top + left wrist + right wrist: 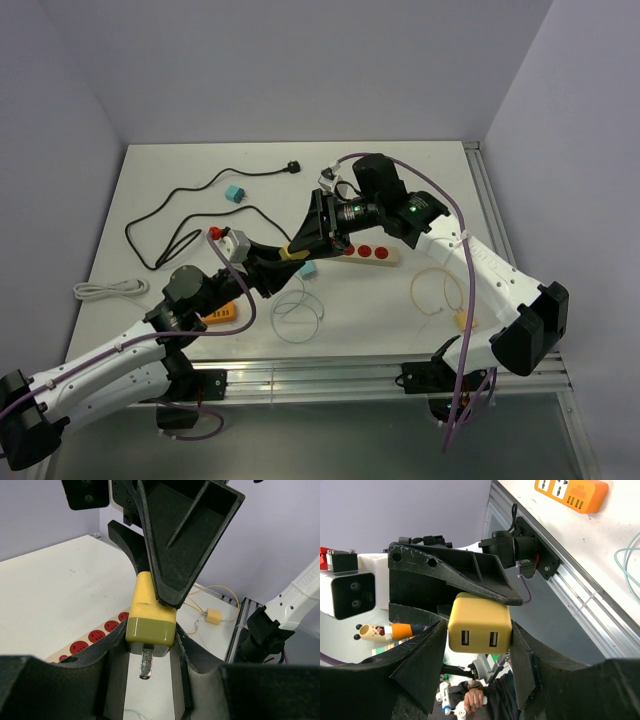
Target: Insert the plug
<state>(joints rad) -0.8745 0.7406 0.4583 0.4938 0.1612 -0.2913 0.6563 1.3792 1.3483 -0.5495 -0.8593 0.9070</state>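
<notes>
One yellow plug [150,616] is pinched between the fingers of the left hand [149,636], one prong [146,663] showing. The right hand [479,630] clamps its other end, with two ports [465,638]. One strip [388,258] with three red sockets [365,251] lies just beside both hands.

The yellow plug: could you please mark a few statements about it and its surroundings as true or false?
1. The left gripper and the right gripper both grip the yellow plug. True.
2. The plug's end face carries two USB ports. True.
3. The plug is already seated in the power strip. False: it is held in the air, its prong bare.
4. The power strip's sockets are blue. False: they are red.
</notes>
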